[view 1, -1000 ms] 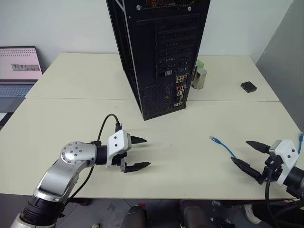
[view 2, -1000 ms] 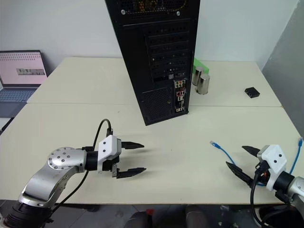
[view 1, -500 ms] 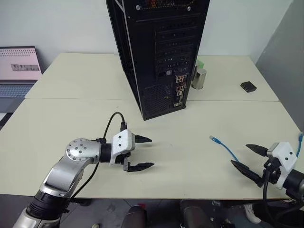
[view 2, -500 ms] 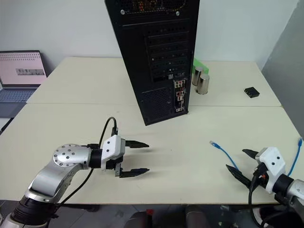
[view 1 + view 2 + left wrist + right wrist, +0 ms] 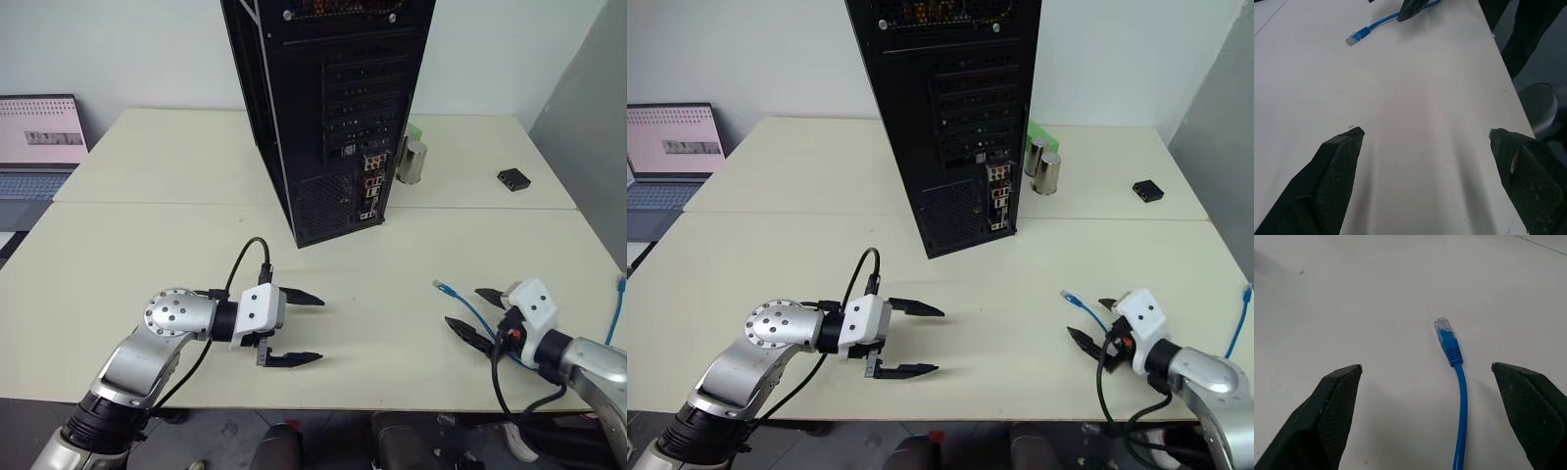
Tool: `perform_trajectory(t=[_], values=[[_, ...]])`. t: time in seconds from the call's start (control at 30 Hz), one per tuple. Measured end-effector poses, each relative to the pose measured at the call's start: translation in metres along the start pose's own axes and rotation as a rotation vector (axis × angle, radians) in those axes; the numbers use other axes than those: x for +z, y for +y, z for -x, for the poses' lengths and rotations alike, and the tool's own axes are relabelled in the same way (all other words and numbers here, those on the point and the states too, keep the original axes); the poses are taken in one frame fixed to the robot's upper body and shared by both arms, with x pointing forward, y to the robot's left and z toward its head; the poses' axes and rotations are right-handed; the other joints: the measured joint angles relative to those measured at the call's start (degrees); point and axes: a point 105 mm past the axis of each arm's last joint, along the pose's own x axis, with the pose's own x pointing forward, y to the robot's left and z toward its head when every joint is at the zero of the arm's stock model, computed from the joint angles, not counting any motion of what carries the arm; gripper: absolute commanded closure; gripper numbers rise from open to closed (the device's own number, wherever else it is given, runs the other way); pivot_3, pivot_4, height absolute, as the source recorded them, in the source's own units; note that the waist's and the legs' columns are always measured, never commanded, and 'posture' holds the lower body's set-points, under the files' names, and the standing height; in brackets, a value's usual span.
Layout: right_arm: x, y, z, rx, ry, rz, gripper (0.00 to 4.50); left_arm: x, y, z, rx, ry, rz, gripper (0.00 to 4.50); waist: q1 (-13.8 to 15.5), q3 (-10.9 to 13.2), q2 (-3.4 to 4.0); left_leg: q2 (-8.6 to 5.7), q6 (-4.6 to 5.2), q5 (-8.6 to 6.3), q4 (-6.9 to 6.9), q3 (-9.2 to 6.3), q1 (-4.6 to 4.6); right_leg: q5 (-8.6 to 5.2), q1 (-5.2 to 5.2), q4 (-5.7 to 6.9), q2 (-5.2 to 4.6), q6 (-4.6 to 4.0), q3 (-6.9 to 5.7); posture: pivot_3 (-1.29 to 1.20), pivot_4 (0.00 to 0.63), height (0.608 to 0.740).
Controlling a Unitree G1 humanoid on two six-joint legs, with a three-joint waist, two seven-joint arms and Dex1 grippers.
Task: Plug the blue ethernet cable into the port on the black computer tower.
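Observation:
The black computer tower stands at the table's middle back, its rear facing me, with the port among the coloured connector cluster low on its right side. The blue ethernet cable lies on the table at the right, its clear plug pointing toward the tower. My right gripper is open and low over the table, one finger on each side of the cable just behind the plug, not touching it. Left of centre, my left gripper is open and empty, pointing right.
A laptop sits at the far left. Two metal cans stand just right of the tower, and a small flat black box lies at the back right. The cable's other end lies near the table's right edge.
My right gripper has moved forward and left, down to the cable, and now straddles it behind the plug. My left wrist has turned, swinging its fingers a little to the right.

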Motion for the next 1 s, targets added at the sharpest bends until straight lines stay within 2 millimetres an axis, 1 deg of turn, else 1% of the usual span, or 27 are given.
perform_trajectory(t=[0.1, 0.17, 0.2, 0.23, 0.27, 0.3, 0.37, 0.4, 0.5, 0.57, 0.63, 0.67, 0.73, 0.8, 0.87, 0.93, 1.0], values=[[-0.004, -0.004, -0.009, -0.001, 0.012, -0.022, 0.00, -0.001, -0.002, -0.004, -0.011, -0.013, 0.002, 0.14, 0.00, 0.01, -0.01, 0.01, 0.00, 0.00, -0.01, -0.01, -0.01, 0.07, -0.01, 0.00, 0.00, -0.13, -0.02, 0.00, 0.150, 0.740], [-0.009, -0.011, -0.014, -0.014, 0.026, -0.035, 0.36, 0.000, -0.001, -0.005, -0.009, -0.017, -0.002, 0.00, -0.01, 0.01, -0.01, -0.01, 0.00, 0.00, 0.00, 0.00, -0.01, 0.12, -0.01, 0.01, 0.00, -0.21, -0.01, 0.00, 0.150, 0.740], [-0.011, -0.015, -0.014, -0.024, 0.036, -0.039, 0.48, -0.001, -0.001, -0.005, -0.009, -0.017, -0.004, 0.00, -0.01, 0.00, -0.01, -0.01, 0.00, 0.00, 0.00, 0.00, 0.00, 0.12, 0.00, 0.01, -0.01, -0.21, -0.01, 0.00, 0.150, 0.740], [-0.014, -0.018, -0.015, -0.032, 0.048, -0.047, 0.80, -0.001, 0.000, -0.005, -0.008, -0.017, -0.004, 0.00, -0.01, 0.01, -0.01, -0.01, 0.00, 0.00, 0.00, -0.01, 0.00, 0.12, 0.00, 0.01, 0.00, -0.21, -0.02, 0.00, 0.150, 0.740], [-0.017, -0.020, -0.016, -0.036, 0.055, -0.054, 0.95, -0.002, 0.001, -0.005, -0.006, -0.016, -0.002, 0.00, -0.01, 0.01, -0.01, 0.00, 0.00, 0.00, -0.01, -0.01, -0.01, 0.12, 0.00, 0.01, 0.00, -0.21, -0.02, 0.00, 0.150, 0.740], [-0.017, -0.021, -0.016, -0.035, 0.056, -0.055, 1.37, -0.003, 0.001, -0.004, -0.004, -0.012, -0.001, 0.00, -0.01, 0.00, -0.01, 0.00, 0.00, 0.00, -0.01, -0.01, 0.00, 0.12, -0.01, 0.01, 0.00, -0.21, -0.02, 0.00, 0.150, 0.740], [-0.017, -0.022, -0.018, -0.030, 0.056, -0.054, 1.94, -0.002, 0.002, -0.005, -0.004, -0.016, -0.009, 0.00, -0.01, 0.00, -0.01, 0.00, 0.00, 0.00, -0.01, -0.01, 0.00, 0.12, 0.00, 0.01, 0.00, -0.21, -0.02, 0.00, 0.150, 0.740], [-0.017, -0.023, -0.019, -0.026, 0.058, -0.054, 2.12, -0.001, 0.002, -0.006, -0.005, -0.019, -0.014, 0.00, -0.01, 0.00, -0.01, 0.00, 0.00, 0.00, -0.01, -0.01, 0.00, 0.12, 0.00, 0.01, 0.00, -0.21, -0.01, 0.00, 0.150, 0.740], [-0.016, -0.025, -0.020, -0.017, 0.062, -0.051, 2.85, -0.002, 0.001, -0.007, -0.017, -0.020, -0.012, 0.00, -0.02, 0.00, -0.01, 0.00, 0.00, 0.00, 0.00, -0.01, 0.01, 0.12, 0.00, 0.02, 0.00, -0.21, -0.01, 0.00, 0.150, 0.740], [-0.015, -0.025, -0.021, 0.003, 0.069, -0.028, 3.14, -0.004, 0.000, -0.009, -0.027, -0.020, -0.007, 0.00, -0.02, 0.00, -0.01, 0.00, 0.00, 0.00, 0.00, -0.01, 0.01, 0.13, 0.00, 0.02, 0.00, -0.21, -0.02, 0.00, 0.150, 0.740], [-0.014, -0.024, -0.023, 0.019, 0.071, -0.007, 3.67, -0.004, 0.003, -0.009, -0.023, -0.020, -0.010, 0.00, -0.02, 0.00, -0.01, 0.00, 0.00, 0.00, 0.00, -0.01, 0.02, 0.13, 0.00, 0.02, 0.00, -0.21, -0.02, 0.00, 0.150, 0.740], [-0.014, -0.023, -0.023, 0.025, 0.069, 0.003, 4.02, -0.004, 0.005, -0.009, -0.019, -0.020, -0.010, 0.00, -0.02, 0.00, -0.01, 0.00, 0.01, 0.00, 0.01, -0.01, 0.02, 0.13, 0.01, 0.02, 0.00, -0.21, -0.02, 0.00, 0.150, 0.740], [-0.012, -0.021, -0.024, 0.042, 0.065, 0.021, 4.45, -0.004, 0.007, -0.010, -0.013, -0.025, -0.005, 0.00, -0.02, 0.00, -0.01, 0.00, 0.00, 0.00, 0.01, -0.01, 0.01, 0.13, 0.01, 0.03, 0.00, -0.21, -0.02, 0.00, 0.150, 0.740], [-0.011, -0.018, -0.025, 0.063, 0.067, 0.045, 4.45, -0.003, 0.011, -0.011, -0.002, -0.036, -0.005, 0.00, -0.02, 0.00, -0.01, 0.00, 0.00, 0.00, 0.02, -0.01, 0.01, 0.13, 0.00, 0.03, 0.00, -0.21, -0.03, 0.00, 0.150, 0.740], [-0.005, -0.008, -0.026, 0.110, 0.072, 0.101, 4.45, -0.003, 0.017, -0.012, 0.017, -0.041, -0.001, 0.00, -0.03, 0.00, 0.00, 0.00, 0.01, 0.00, 0.02, -0.01, 0.01, 0.13, 0.00, 0.04, 0.00, -0.21, -0.02, 0.00, 0.150, 0.740], [0.006, 0.001, -0.027, 0.154, 0.051, 0.156, 4.45, -0.002, 0.021, -0.013, 0.027, -0.049, 0.000, 0.00, -0.07, 0.00, 0.00, 0.00, 0.00, 0.00, 0.02, -0.02, 0.01, 0.13, 0.00, 0.04, 0.01, -0.21, -0.03, 0.00, 0.150, 0.740], [0.021, 0.014, -0.029, 0.207, 0.015, 0.212, 4.45, -0.002, 0.025, -0.015, 0.036, -0.056, 0.004, 0.00, -0.08, 0.00, 0.00, 0.00, 0.00, 0.00, 0.02, -0.02, 0.00, 0.13, 0.00, 0.04, 0.01, -0.21, -0.03, 0.00, 0.150, 0.740]])
